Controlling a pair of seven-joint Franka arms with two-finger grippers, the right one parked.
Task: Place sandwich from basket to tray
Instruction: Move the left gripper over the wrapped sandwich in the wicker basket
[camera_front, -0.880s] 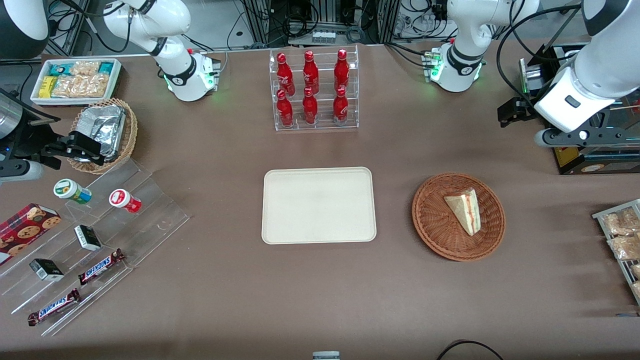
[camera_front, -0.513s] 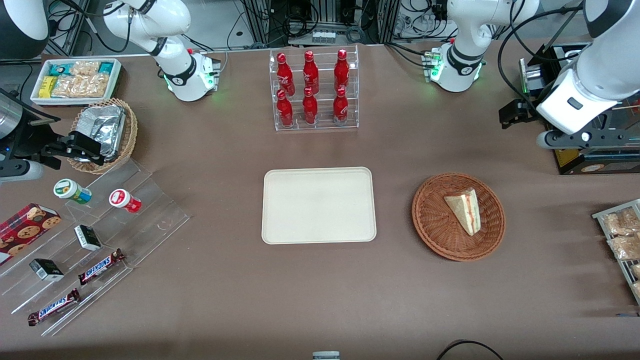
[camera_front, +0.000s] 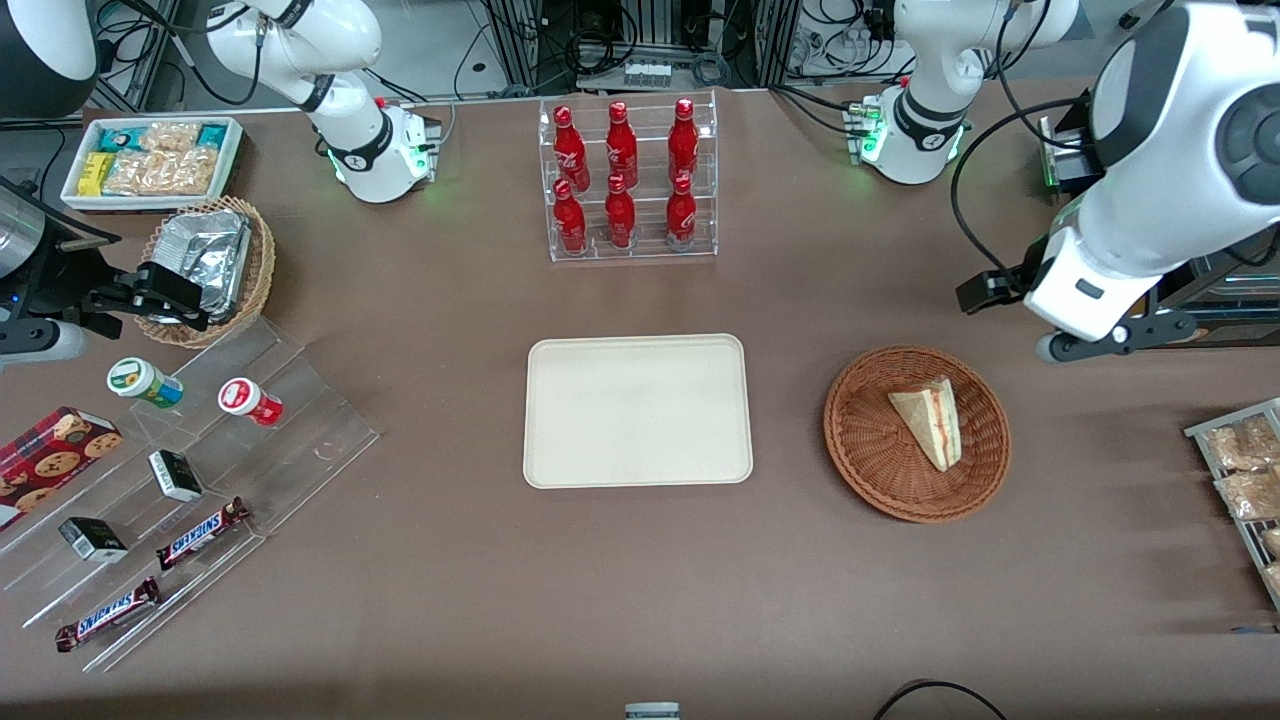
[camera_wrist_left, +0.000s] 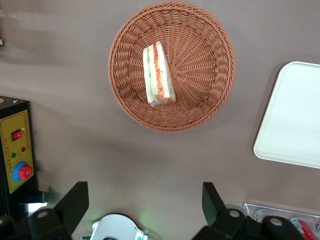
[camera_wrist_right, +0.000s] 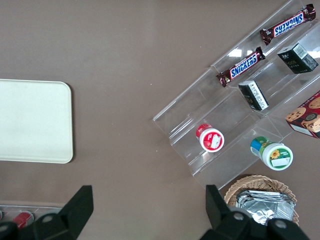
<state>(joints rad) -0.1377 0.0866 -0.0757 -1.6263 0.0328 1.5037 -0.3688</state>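
Note:
The sandwich (camera_front: 930, 420) is a pale wedge with a red and green stripe, lying in the reddish-brown wicker basket (camera_front: 870, 470). The cream tray (camera_front: 637, 410) lies beside the basket, toward the parked arm's end, and is bare. My left gripper (camera_front: 1110, 335) hangs above the table, a little farther from the front camera than the basket and toward the working arm's end. In the left wrist view its fingers (camera_wrist_left: 75, 200) stand wide apart, so the gripper (camera_wrist_left: 145, 192) is open and empty, clear of the basket (camera_wrist_left: 200, 60) and sandwich (camera_wrist_left: 157, 75). The tray's corner (camera_wrist_left: 295, 120) shows too.
A clear rack of red bottles (camera_front: 628, 180) stands farther back than the tray. A black control box (camera_wrist_left: 17, 150) sits near the gripper. A rack of snack packets (camera_front: 1245, 470) lies at the working arm's end. A stepped acrylic shelf (camera_front: 180, 480) and a tan foil-packet basket (camera_front: 205, 265) lie at the parked arm's end.
My left arm has swung in from the table's edge toward the basket and nearer the front camera. The sandwich, basket and tray have not moved.

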